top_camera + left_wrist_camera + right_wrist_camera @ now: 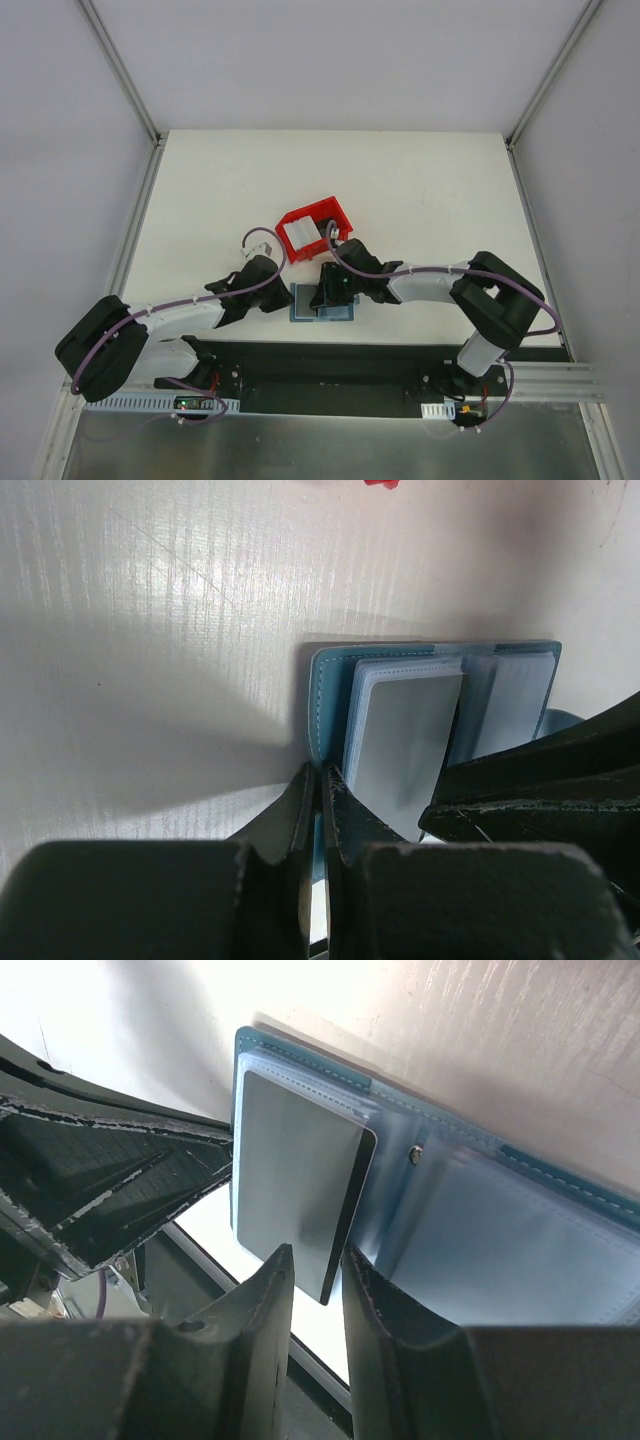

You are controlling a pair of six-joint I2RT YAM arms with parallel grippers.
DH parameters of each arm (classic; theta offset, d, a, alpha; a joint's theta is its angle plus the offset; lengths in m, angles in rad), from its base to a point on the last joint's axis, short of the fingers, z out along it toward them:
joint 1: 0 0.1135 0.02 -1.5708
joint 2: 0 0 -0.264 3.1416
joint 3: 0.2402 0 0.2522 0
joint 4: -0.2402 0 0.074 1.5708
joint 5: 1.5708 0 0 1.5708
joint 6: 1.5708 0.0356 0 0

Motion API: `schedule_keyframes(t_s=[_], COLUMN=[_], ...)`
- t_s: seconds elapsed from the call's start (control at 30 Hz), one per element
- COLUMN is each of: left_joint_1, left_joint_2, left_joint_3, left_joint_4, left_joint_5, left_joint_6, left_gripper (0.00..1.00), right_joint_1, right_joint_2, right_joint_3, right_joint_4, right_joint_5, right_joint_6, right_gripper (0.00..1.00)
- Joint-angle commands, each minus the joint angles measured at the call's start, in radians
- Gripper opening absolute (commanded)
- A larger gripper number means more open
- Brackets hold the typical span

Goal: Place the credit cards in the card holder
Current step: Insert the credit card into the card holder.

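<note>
Insertion is the step we read here: one card sits part way into a pocket and is not yet seated.

On the left, the left claw (318, 780) is closed tight on the near left edge of the holder (325, 695). The teal cover is pinched between its fingers, which pins the holder open on the table (150, 630). The holder lies just ahead of that claw and to its right. It has a teal outer rim, paler clear pockets inside and a small stud (415, 1152) at the spine.

The card (290, 1180) is plain grey with rounded corners. It rests in the left-hand pocket, slightly tilted, with its free end near the spine. That free end sits in the narrow gap between the fingers of the right claw (318, 1255). They only flank it. Beyond both claws, the red bin (300, 216) holds more white cards (303, 238).

The next move, as we judge it, is a push straight ahead from the right claw along the pocket's line. The card should first be squared to the opening so that no corner snags the stitched seam, with the left claw anchoring the cover. The card looks thin and slick, so it may skid between the fingers.
</note>
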Motion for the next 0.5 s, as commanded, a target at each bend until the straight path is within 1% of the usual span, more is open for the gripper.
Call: schedule_keyframes(t_s=[0.0, 0.2, 0.27, 0.37, 0.47], left_joint_1=[0.008, 0.012, 0.012, 0.019, 0.030], left_joint_2=[-0.003, -0.018, -0.023, -0.018, -0.015], left_joint_3=[-0.030, -0.033, -0.036, -0.035, -0.033], left_joint_4=[-0.074, -0.079, -0.079, -0.079, -0.079], left_joint_5=[-0.026, -0.045, -0.053, -0.051, -0.043], left_joint_6=[0.014, 0.008, 0.003, -0.006, -0.009], left_gripper=[0.00, 0.00, 0.00, 0.00, 0.00], right_joint_1=[0.006, -0.040, -0.046, -0.054, -0.068], right_joint_2=[-0.027, -0.136, -0.160, -0.190, -0.210], right_joint_3=[0.033, 0.008, 0.042, 0.102, 0.148], right_joint_4=[0.040, -0.068, -0.137, -0.251, -0.320], right_joint_5=[-0.048, 0.027, 0.046, 0.092, 0.127], right_joint_6=[-0.035, -0.112, -0.155, -0.222, -0.270], right_gripper=[0.29, 0.43, 0.52, 0.59, 0.68])
